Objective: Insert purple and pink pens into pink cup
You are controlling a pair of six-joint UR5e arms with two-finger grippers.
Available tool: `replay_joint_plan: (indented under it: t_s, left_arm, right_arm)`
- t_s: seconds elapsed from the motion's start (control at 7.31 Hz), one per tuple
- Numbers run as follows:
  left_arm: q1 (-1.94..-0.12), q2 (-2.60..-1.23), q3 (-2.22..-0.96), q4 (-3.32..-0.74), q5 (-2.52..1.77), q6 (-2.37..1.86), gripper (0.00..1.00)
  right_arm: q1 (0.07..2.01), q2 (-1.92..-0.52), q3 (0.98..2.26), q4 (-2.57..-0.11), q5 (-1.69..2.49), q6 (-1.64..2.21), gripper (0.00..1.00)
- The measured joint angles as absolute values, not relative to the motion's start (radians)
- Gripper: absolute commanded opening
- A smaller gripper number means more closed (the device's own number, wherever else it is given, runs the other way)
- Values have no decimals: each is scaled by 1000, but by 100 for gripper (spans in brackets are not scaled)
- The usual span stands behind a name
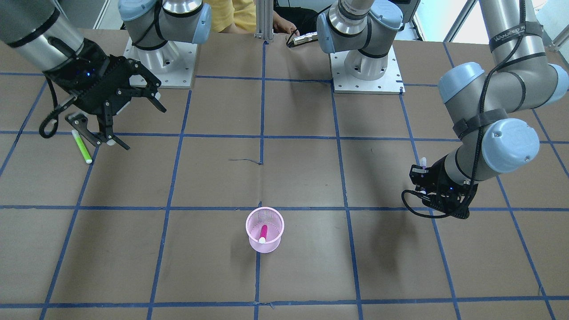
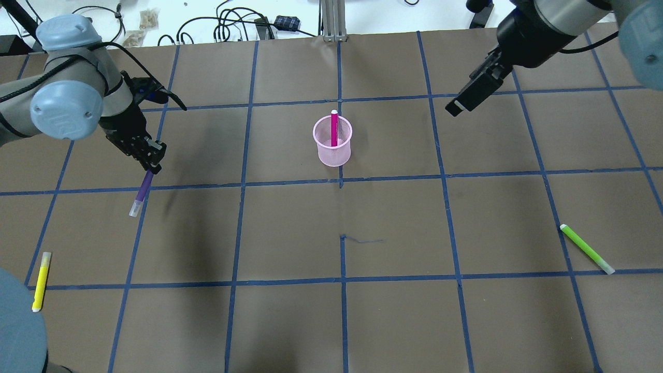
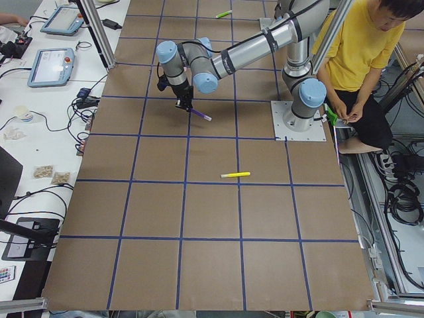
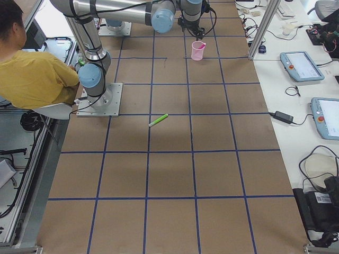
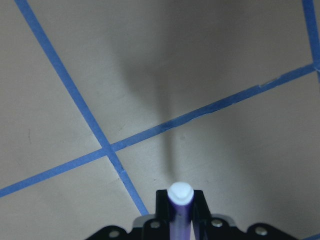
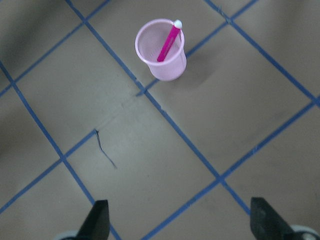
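Note:
The pink mesh cup stands upright near the table's middle, with the pink pen leaning inside it; both show in the right wrist view, cup and pen. My left gripper is shut on the purple pen and holds it tilted above the table, well to the left of the cup. The left wrist view shows the pen's white end between the jaws. My right gripper is open and empty, raised high and far from the cup.
A green pen lies on the table on the right side, close below the right gripper in the front view. A yellow pen lies near the left front. A person in yellow sits behind the robot bases.

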State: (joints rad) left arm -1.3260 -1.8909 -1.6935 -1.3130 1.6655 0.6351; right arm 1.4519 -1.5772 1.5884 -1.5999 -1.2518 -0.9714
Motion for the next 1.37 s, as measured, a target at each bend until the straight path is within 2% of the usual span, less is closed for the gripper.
replay_joint_plan:
  t_s: [0.55,0.96,1.37]
  left_arm:
    - [-1436,-1809,-1677,-1312,1570,573,0]
    - [-1563,-1794,-1607,-1281,1445,464,0]
    - [-1713,-1833,-1594,-1009,1271,254,0]
  right_arm:
    - [1469,-1606,1563,-1530,-1498,-462,100]
    - [1580,-1575,1562,-1645,-1531,-163,100]
    - [1632,-1570,1578,-1770,-1550,-14,100]
